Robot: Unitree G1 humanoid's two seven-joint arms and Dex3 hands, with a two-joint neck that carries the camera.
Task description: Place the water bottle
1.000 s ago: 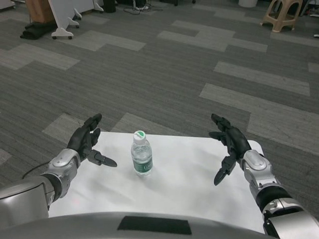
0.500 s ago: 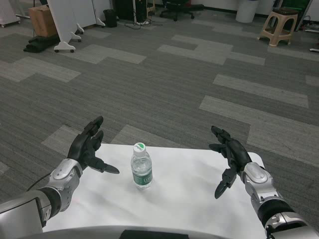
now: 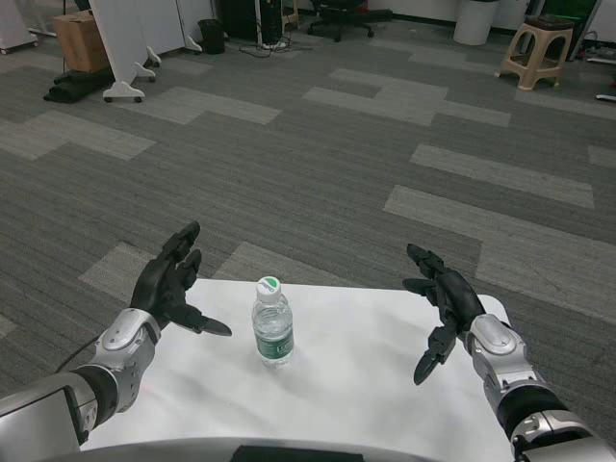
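Head view: water bottle (image 3: 273, 324) upright, cap uppermost.

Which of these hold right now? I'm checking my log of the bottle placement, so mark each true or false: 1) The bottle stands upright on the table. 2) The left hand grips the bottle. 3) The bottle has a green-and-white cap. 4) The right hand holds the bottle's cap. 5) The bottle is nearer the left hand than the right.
1) True: the water bottle stands upright on the white table.
2) False: the left hand is open beside it, not touching.
3) True.
4) False: the right hand is open and holds nothing; the cap is on the bottle.
5) True.
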